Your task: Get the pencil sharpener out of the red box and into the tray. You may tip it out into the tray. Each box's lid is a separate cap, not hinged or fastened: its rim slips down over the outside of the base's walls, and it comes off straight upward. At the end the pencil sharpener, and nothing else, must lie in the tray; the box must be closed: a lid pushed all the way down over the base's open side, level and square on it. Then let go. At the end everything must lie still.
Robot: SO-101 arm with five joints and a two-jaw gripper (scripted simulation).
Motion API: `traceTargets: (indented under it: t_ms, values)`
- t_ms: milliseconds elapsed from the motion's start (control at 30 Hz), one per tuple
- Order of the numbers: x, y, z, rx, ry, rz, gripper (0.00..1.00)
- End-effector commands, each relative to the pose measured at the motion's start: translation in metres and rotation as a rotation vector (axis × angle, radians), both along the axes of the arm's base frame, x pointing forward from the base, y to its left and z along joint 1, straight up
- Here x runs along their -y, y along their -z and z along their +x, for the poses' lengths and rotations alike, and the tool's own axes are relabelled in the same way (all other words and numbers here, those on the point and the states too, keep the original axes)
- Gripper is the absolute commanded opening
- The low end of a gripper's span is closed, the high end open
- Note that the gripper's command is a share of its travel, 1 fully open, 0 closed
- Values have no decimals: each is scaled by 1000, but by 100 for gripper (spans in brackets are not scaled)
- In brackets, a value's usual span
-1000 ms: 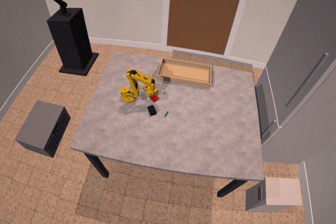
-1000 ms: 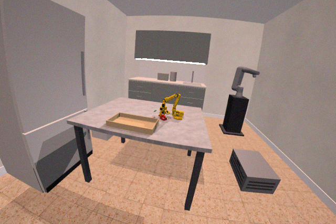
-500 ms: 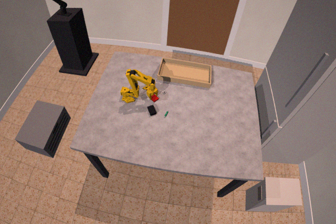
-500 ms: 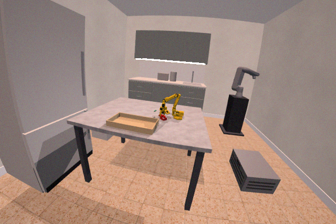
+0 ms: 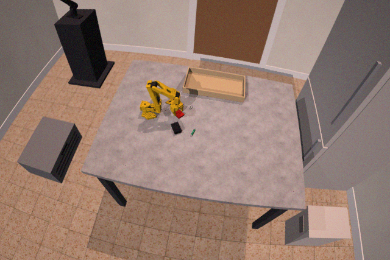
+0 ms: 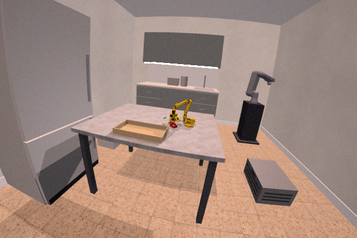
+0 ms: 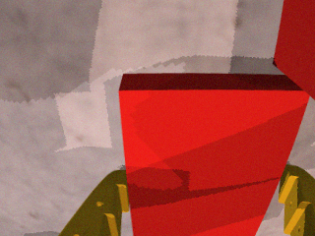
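A red box part (image 5: 180, 114) (image 6: 173, 125) (image 7: 207, 133) fills the middle of the wrist view, its flat face toward the camera and a dark edge along its top. A second red part (image 7: 297, 44) shows at the upper right of the wrist view; which is lid and which is base I cannot tell. My gripper (image 5: 178, 111) (image 7: 204, 194) is slightly open, with one finger on each side of the first red part and thin gaps beside it. The wooden tray (image 5: 217, 95) (image 6: 138, 135) looks empty. I cannot make out the pencil sharpener; it may be hidden in the red box.
A small white object with a dark centre (image 5: 190, 106) lies between the red parts and the tray. A black block (image 5: 176, 128) and a small green stick (image 5: 192, 132) (image 6: 164, 117) lie on the table (image 5: 239, 156) (image 6: 196, 143), on the side away from the tray.
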State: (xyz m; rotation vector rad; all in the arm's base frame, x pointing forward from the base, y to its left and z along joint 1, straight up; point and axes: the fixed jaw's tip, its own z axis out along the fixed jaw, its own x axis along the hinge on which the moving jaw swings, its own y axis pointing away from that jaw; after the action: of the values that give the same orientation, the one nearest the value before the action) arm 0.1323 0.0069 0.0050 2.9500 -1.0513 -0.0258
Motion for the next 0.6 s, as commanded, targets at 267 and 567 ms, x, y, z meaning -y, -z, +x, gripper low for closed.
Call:
traceTargets:
  t_ms: [267, 567]
  values:
    - [0, -1, 3, 19, -2, 4, 31]
    - [0, -3, 3, 19, -2, 4, 31]
